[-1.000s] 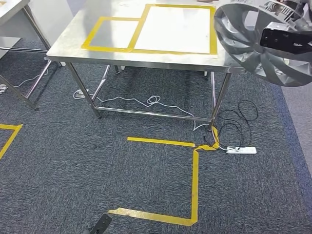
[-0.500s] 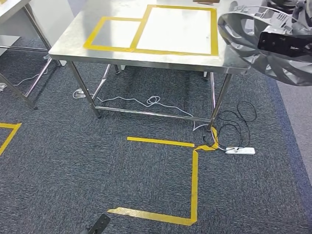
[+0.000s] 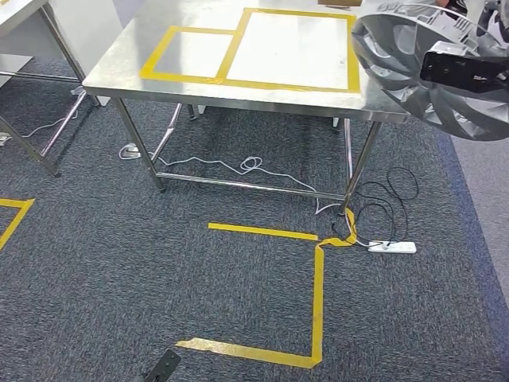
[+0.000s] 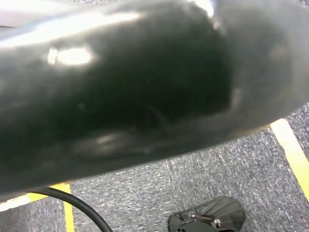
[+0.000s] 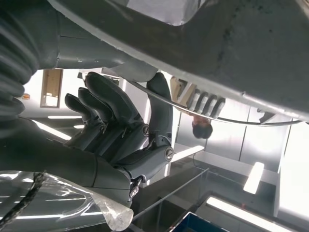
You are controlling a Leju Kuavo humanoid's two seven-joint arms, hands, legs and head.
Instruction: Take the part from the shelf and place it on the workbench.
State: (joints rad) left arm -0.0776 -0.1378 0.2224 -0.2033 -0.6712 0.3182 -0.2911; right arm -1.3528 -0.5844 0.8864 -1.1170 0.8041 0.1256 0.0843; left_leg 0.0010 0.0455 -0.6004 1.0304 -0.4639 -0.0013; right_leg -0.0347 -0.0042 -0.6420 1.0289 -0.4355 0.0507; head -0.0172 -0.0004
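The part [image 3: 414,60] is a large silver wheel cover with curved spokes. It hangs in the air at the upper right of the head view, overlapping the near right corner of the steel workbench [image 3: 120,68]. My right hand [image 5: 120,130] holds it from below: the thumb lies against the rim of the part [image 5: 218,53] and the fingers reach up to its underside. A black piece of my right wrist [image 3: 468,68] crosses in front of the part. The bench top carries two yellow-taped rectangles [image 3: 288,48].
Grey carpet lies between me and the bench, with a yellow tape outline [image 3: 316,302] on it. Cables and a white power strip [image 3: 393,247] lie by the bench's near right leg. A second steel table [image 3: 24,16] stands at the far left.
The whole view has shifted a little, with the bench slightly further right in the picture. The part stays in my right hand at the upper right, now a little flatter.
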